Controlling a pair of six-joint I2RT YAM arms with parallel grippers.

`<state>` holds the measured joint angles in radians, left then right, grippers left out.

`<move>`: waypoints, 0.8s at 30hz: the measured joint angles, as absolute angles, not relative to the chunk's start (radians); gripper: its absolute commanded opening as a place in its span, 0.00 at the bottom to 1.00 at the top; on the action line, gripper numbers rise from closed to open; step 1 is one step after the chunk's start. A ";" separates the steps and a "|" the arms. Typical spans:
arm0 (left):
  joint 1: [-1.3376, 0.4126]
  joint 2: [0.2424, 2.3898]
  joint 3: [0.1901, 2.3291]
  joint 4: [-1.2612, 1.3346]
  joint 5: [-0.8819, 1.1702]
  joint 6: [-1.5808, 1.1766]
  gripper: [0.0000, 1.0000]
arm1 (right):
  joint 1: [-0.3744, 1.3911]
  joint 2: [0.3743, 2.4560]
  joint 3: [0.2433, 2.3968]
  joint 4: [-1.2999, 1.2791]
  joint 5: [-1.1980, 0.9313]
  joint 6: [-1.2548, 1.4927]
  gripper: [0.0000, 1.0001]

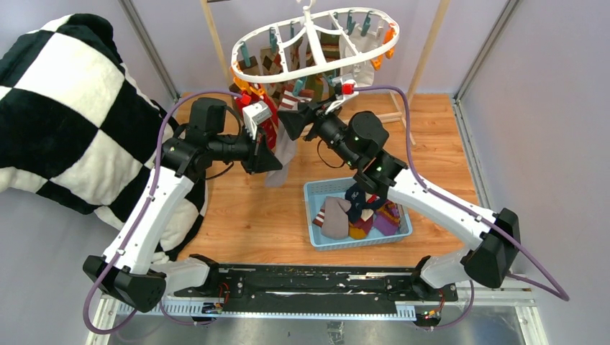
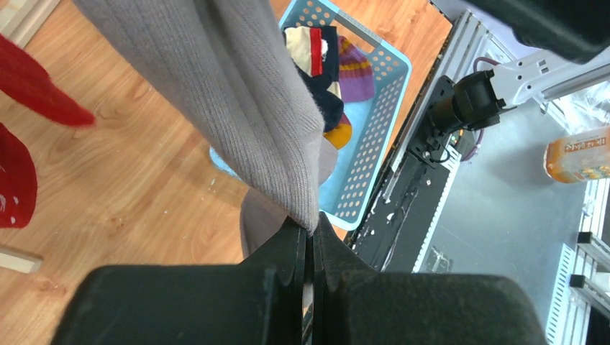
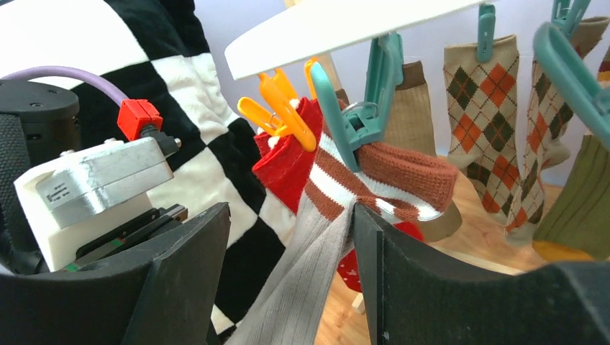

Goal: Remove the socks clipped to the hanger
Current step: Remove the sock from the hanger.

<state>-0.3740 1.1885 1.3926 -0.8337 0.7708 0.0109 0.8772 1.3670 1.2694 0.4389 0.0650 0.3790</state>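
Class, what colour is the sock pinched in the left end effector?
The sock is plain grey with ribbing, clearest in the left wrist view.

White oval hanger (image 3: 345, 25) suspended tilted, argyle and striped socks (image 3: 478, 100) clipped beneath, grey ribbed sock (image 2: 237, 93) stretched below

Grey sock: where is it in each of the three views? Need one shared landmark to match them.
Top external: grey sock hangs at centre, between the two wrists, up-left of the blue basket.
Left wrist: fills top centre, running down into the shut left gripper.
Right wrist: bottom centre, between the open right gripper fingers.
Shared landmark: the red sock beside it, seen in all three.
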 measured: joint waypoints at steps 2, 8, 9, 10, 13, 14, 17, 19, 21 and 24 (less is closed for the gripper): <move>-0.376 1.188 1.393 -0.831 0.766 0.010 0.00 | 0.875 1.388 1.290 0.432 0.062 0.371 0.67; -0.377 1.187 1.392 -0.825 0.756 0.010 0.00 | 0.791 1.420 1.341 0.438 -0.069 0.420 0.64; -0.377 1.185 1.390 -0.825 0.756 0.010 0.00 | 0.768 1.423 1.345 0.446 -0.096 0.436 0.64; -0.377 1.184 1.388 -0.825 0.756 0.010 0.00 | 0.747 1.424 1.346 0.455 -0.122 0.453 0.64; -0.381 1.182 1.383 -0.825 0.755 0.010 0.00 | 0.711 1.434 1.346 0.492 -0.194 0.501 0.64; -0.381 1.182 1.383 -0.825 0.755 0.010 0.00 | 0.711 1.435 1.346 0.492 -0.197 0.501 0.64; -0.387 1.182 1.383 -0.825 0.755 0.010 0.00 | 0.712 1.461 1.370 0.517 -0.226 0.519 0.63; -0.390 1.182 1.383 -0.825 0.755 0.010 0.00 | 0.711 1.489 1.391 0.546 -0.239 0.534 0.63; -0.390 1.182 1.383 -0.825 0.755 0.010 0.00 | 0.712 1.501 1.395 0.558 -0.243 0.540 0.63; -0.393 1.182 1.383 -0.825 0.754 0.010 0.00 | 0.712 1.521 1.402 0.581 -0.244 0.553 0.64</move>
